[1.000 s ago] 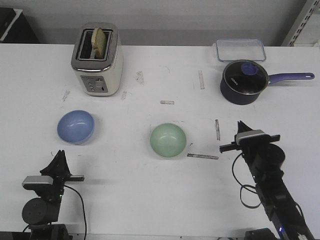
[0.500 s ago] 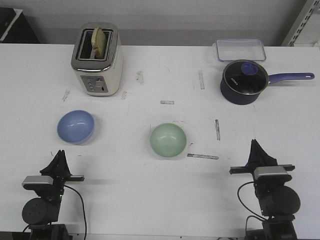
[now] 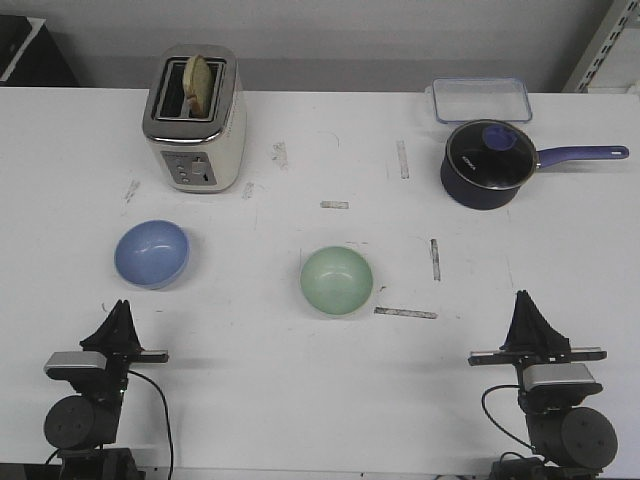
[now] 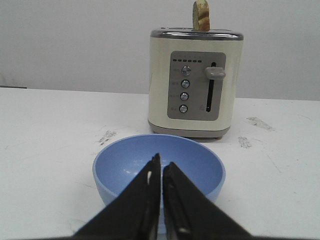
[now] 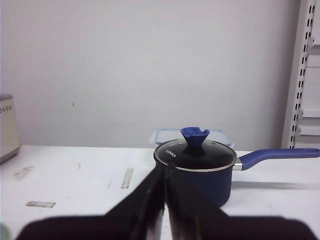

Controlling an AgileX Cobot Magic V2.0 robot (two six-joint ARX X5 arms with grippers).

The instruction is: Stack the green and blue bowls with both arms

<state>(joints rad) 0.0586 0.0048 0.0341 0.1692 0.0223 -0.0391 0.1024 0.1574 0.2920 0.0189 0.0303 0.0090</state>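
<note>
2 small round bowls are sitting apart on the white table (image 3: 300,400), neither one stacked yet. Both are looking light and stiff, probably plastic or melamine, with a smooth matte skin that thin pointed fingers could slip on; the rim wall is likely the place to pinch, 1 finger inside and 1 outside, since the rounded body is offering nothing flat. The blue bowl (image 3: 151,252) is resting at about 9 o'clock from the table's middle, periwinkle, open side up, with a toaster (image 3: 194,120) standing beyond it toward 12 o'clock. The green bowl (image 3: 336,279) is sitting near the centre, pale mint, also upright and showing nothing inside. A dark saucepan (image 3: 489,162) with a lid is standing at about 2 o'clock, with a clear container (image 3: 481,98) just behind it.

The left gripper (image 3: 122,318) is parking at roughly 7 o'clock, aiming straight at the blue bowl just ahead, its jaws pressed nearly together and gripping nothing. The right gripper (image 3: 526,312) is parking at about 5 o'clock, well apart from the green bowl, jaws likewise closed on nothing
</note>
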